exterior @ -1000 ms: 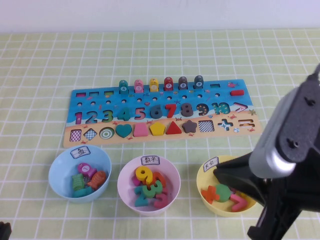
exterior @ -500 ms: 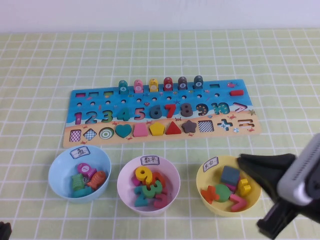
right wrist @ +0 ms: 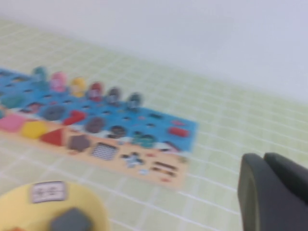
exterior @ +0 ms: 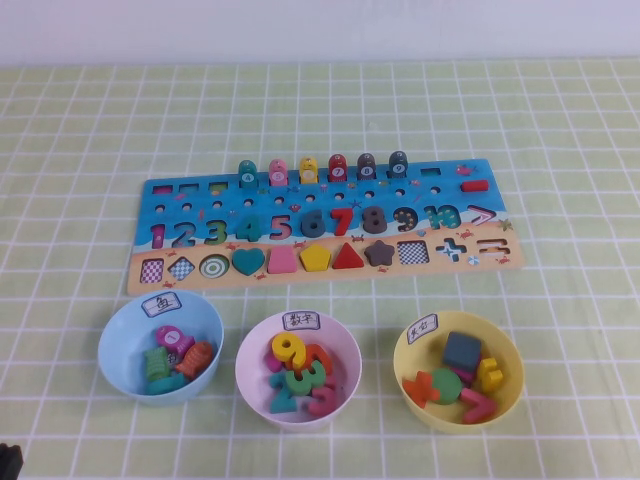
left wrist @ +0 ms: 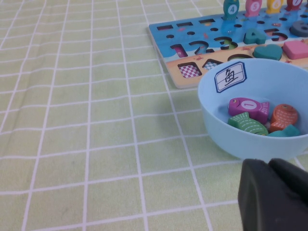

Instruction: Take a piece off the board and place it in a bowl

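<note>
The yellow numeral "9" (exterior: 288, 348) lies in the pale pink bowl (exterior: 347, 349) among other coloured numerals. The board (exterior: 320, 200) lies flat behind the three bowls; its 9 place (exterior: 405, 218) looks dark. My left gripper (left wrist: 269, 163) is shut and empty, low beside the near side of the light blue bowl (left wrist: 240, 139); only a black bit of that arm shows at the high view's bottom left corner. My right gripper (right wrist: 263, 156) is shut and empty, out of the high view, near the yellow bowl (right wrist: 91, 204) and the board's right end (right wrist: 159, 115).
The light blue bowl (exterior: 118, 328) holds fish pieces. The yellow bowl (exterior: 506, 346) holds shape and sign pieces, with a grey-blue block (exterior: 461, 351) on top. Pegs (exterior: 309, 169) stand along the board's far edge. Green checked cloth covers the table.
My right arm has drawn back from over the yellow bowl, towards the bottom right and out of the high view. The grey-blue block now shows in the yellow bowl.
</note>
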{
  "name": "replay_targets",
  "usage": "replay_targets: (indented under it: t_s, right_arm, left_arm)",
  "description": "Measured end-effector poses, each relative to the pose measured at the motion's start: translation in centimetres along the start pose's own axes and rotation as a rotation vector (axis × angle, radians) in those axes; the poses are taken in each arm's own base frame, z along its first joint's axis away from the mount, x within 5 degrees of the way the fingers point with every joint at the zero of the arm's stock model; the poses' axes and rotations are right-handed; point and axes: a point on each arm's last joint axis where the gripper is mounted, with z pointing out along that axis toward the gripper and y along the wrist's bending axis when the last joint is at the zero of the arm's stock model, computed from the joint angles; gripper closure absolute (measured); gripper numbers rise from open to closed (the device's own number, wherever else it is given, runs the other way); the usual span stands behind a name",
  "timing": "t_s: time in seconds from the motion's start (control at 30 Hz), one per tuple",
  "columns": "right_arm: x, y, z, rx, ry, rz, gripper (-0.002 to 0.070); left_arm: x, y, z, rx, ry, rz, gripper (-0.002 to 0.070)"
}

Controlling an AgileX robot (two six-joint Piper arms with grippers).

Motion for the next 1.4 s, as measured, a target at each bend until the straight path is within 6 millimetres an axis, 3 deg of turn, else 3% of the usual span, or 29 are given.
replay_targets:
  t_s: [0.23,0.4,0.83,1.4]
  right_arm:
    - [4.2,-1.0,-3.8,0.225,-0.097,0.014,0.0694]
    - [4.9,-1.2,-5.2,0.329,-0.127,0.014,0.0694]
    - [7.7,-0.6,-5.1,0.286,0.173,0.113,0.0694]
    - [7.9,-0.5,-5.2,0.278,0.195,0.123,0.0694]
  left_arm:
    - [0.0,0.0,0.0,0.0,0.0,0.0,0.068]
    - [0.0,0.0,0.0,0.0,0.0,0.0,0.068]
    - [0.0,0.0,0.0,0.0,0.0,0.0,0.068]
    - [0.0,0.0,0.0,0.0,0.0,0.0,0.068]
